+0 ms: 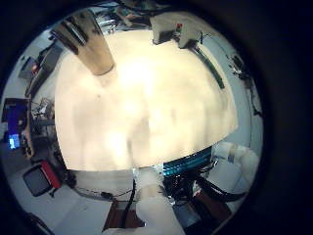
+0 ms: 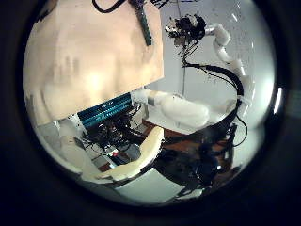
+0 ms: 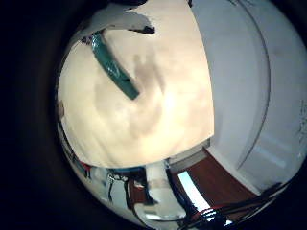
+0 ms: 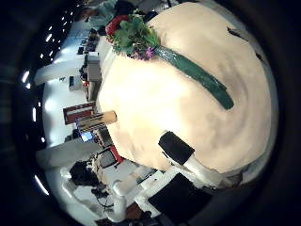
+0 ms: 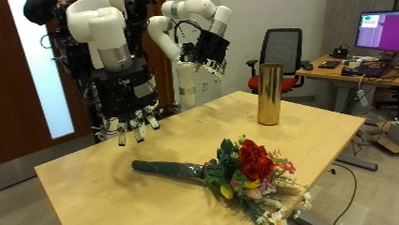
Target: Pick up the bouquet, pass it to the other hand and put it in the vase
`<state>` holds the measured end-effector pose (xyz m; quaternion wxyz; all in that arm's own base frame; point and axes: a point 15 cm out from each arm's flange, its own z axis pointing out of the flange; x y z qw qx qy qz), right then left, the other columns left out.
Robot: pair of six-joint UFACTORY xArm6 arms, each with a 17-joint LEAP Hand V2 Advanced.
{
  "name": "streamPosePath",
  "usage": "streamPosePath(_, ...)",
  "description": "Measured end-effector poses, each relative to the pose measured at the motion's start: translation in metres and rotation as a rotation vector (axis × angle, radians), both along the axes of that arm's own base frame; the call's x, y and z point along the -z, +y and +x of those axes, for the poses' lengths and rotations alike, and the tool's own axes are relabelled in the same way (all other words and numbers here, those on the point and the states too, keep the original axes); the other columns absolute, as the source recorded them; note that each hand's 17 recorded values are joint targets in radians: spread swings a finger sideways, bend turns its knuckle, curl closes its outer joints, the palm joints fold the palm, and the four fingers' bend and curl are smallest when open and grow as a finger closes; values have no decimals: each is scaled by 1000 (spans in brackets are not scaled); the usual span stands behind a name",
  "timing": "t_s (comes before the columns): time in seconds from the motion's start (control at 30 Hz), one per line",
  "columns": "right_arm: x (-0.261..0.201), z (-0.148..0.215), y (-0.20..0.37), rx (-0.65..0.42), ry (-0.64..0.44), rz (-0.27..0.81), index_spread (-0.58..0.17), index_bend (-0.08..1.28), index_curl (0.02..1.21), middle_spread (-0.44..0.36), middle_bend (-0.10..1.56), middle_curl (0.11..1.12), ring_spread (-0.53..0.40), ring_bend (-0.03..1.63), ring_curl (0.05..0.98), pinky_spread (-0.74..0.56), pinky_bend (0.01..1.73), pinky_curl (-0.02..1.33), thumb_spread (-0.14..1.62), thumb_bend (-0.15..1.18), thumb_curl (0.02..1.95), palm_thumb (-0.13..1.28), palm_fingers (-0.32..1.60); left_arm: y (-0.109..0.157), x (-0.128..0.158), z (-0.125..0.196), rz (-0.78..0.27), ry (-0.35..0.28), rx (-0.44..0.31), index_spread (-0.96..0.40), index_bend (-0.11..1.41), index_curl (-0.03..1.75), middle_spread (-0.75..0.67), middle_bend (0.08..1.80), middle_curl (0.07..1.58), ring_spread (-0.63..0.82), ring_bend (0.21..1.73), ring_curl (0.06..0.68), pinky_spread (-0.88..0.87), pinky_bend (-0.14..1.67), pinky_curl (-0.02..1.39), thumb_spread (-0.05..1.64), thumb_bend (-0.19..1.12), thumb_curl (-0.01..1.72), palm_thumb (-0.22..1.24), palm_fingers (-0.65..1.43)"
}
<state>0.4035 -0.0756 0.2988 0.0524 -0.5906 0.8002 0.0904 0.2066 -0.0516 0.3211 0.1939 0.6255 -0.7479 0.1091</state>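
The bouquet (image 5: 237,172), red and yellow flowers with a dark green wrapped stem, lies flat on the wooden table (image 5: 112,173) near its front edge. A tall gold vase (image 5: 268,94) stands upright at the table's far side. My right hand (image 5: 128,124) hangs open above the table, just behind the stem end. My left hand (image 5: 206,52) is raised high and open, beside the vase. The right thumb side palm view shows the bouquet (image 4: 136,38) and the vase (image 4: 97,120). The right little finger side palm view shows the stem (image 3: 113,65). The left little finger side palm view shows the vase (image 1: 88,44).
An office chair (image 5: 285,52) stands behind the table. A desk with a monitor (image 5: 375,33) is at the back. A door (image 5: 19,94) is behind my right arm.
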Motion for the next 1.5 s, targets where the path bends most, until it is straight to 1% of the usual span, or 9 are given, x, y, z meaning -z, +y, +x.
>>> streamPosePath(0.23, 0, 1, 1, 6, 1, 9, -137, 142, 256, 211, 443, 344, 188, 812, 169, 374, 861, 161, 1066, -25, 357, 516, 166, -2, 2, -1, 2, 2, 14, 300, 162, 285, 510, 206, 318, 607, 489, 211, 549, 214, 315, 865, -33, 314, 312, 45)
streamPosePath(0.27, 1, 1, 2, 8, 3, 10, -151, 168, 265, 215, 421, 338, 187, 803, 167, 371, 857, 159, 1066, -25, 356, 516, 162, -2, 0, 0, 5, -6, 17, 300, 161, 284, 510, 206, 319, 607, 488, 211, 549, 214, 315, 865, -33, 314, 312, 45)
streamPosePath(0.33, 5, 2, 2, 16, 12, 14, -102, 143, 263, 213, 434, 340, 179, 804, 167, 367, 842, 154, 1067, -25, 356, 516, 174, -2, -5, 6, 11, -28, 17, 300, 162, 284, 506, 203, 318, 608, 493, 211, 549, 214, 316, 865, -33, 314, 312, 49)
streamPosePath(0.6, 20, 2, 3, 44, 58, 27, -108, 151, 263, 221, 422, 333, 183, 808, 170, 364, 840, 155, 1066, -29, 352, 499, 164, -1, -23, 33, 28, -96, 6, 298, 164, 288, 503, 206, 319, 597, 490, 209, 539, 202, 316, 865, -33, 314, 312, 68)
streamPosePath(0.87, 36, 10, 5, 71, 86, 48, -112, 156, 264, 216, 414, 332, 185, 797, 168, 347, 832, 151, 1059, -26, 346, 467, 164, -6, -28, 46, 13, -102, 17, 293, 160, 289, 488, 211, 321, 581, 491, 207, 535, 199, 318, 866, -33, 311, 314, 77)
streamPosePath(1.03, 58, 25, 23, 114, 109, 149, -114, 154, 260, 215, 403, 330, 173, 802, 172, 325, 824, 152, 1059, -26, 346, 467, 139, -14, -25, 51, -3, -92, 34, 292, 164, 291, 487, 210, 321, 576, 490, 207, 538, 197, 318, 869, -33, 309, 316, 79)
streamPosePath(1.1, 66, 35, 25, 132, 112, 169, -62, 131, 243, 217, 421, 336, 168, 818, 180, 326, 824, 155, 1060, -22, 348, 486, 115, -16, -23, 53, -7, -86, 37, 292, 163, 291, 487, 210, 320, 580, 490, 206, 538, 197, 318, 875, -33, 309, 311, 79)
streamPosePath(1.23, 84, 46, 31, 154, 137, 172, -31, 130, 231, 228, 433, 339, 179, 833, 187, 339, 826, 161, 1060, -23, 352, 511, 93, -17, -18, 54, -13, -71, 43, 292, 163, 292, 487, 210, 320, 583, 489, 206, 538, 197, 317, 880, -30, 311, 317, 79)
streamPosePath(1.5, 91, 85, 35, 175, -1, 114, -18, 145, 231, 231, 433, 342, 182, 839, 194, 394, 831, 174, 1056, -20, 369, 609, 91, -15, -11, 59, -16, -58, 41, 294, 163, 292, 487, 210, 319, 585, 488, 203, 538, 197, 317, 901, -30, 310, 338, 80)
